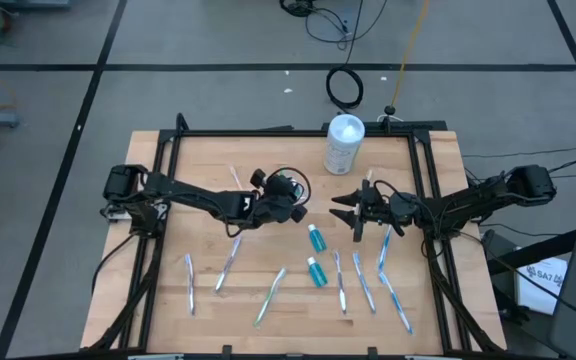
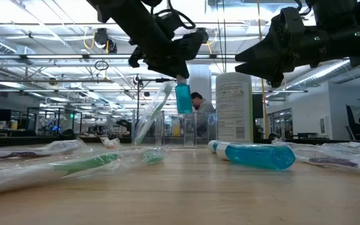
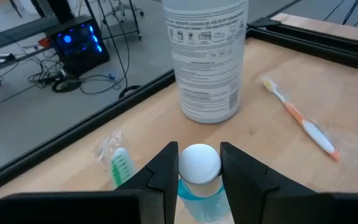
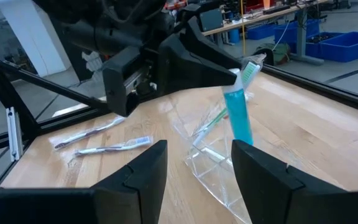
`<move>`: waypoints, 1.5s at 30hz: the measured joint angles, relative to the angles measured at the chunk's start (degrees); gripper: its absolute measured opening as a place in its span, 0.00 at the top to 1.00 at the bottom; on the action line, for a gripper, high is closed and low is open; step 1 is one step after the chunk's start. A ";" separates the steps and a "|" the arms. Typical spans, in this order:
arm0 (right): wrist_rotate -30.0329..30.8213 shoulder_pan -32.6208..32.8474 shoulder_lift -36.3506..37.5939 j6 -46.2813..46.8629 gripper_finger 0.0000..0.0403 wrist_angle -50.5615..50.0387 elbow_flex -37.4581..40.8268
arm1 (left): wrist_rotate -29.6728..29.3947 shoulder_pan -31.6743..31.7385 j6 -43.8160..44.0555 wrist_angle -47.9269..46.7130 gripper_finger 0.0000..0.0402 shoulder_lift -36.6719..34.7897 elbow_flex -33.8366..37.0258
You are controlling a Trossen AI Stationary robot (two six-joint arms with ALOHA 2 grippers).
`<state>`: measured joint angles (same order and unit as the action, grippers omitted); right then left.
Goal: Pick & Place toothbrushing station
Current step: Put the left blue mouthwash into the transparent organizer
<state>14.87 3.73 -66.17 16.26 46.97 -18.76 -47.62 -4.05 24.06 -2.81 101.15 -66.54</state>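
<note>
Mouthwash bottles numbered three: one blue bottle [image 2: 184,98] hung white cap up between the left gripper [image 3: 197,176] fingers, clamped above the middle of the tabletop [image 1: 208,165], over a clear plastic holder [image 4: 211,160]; two more blue bottles [image 1: 316,238] [image 1: 317,272] lay just right of centre. The right gripper [image 1: 345,212] hovered right of the held bottle, fingers apart, gripping nothing. About nine wrapped toothbrushes lay scattered: four on the left and near-centre [image 1: 189,283], four near the right [image 1: 366,283], and an orange one [image 3: 300,119] farther back. One white bottle [image 1: 344,143] stood at the far edge.
</note>
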 joint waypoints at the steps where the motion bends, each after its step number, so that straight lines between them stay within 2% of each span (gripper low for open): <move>1: 0.00 0.00 -0.01 -0.50 0.58 0.00 0.00 | 0.00 -0.01 -0.48 0.00 0.74 0.02 0.00; 11: 0.00 0.00 0.00 -0.92 0.58 -0.01 0.00 | -2.26 -2.11 -4.07 2.13 0.74 -2.07 0.17; 16: 0.00 0.00 -0.01 -1.12 0.58 0.59 0.00 | -3.22 -2.82 -2.79 0.00 0.74 -3.08 0.06; 21: 0.00 0.00 -0.02 -1.07 0.58 0.82 0.00 | -2.54 -2.35 1.28 -3.69 0.74 -1.86 0.11; 45: 0.00 0.00 -0.02 -2.17 0.58 1.63 0.02 | -0.33 0.42 5.17 -1.84 0.74 6.52 0.02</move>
<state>14.87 3.73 -66.19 14.09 48.60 -18.74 -47.95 -3.64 29.23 -4.65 107.67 -66.52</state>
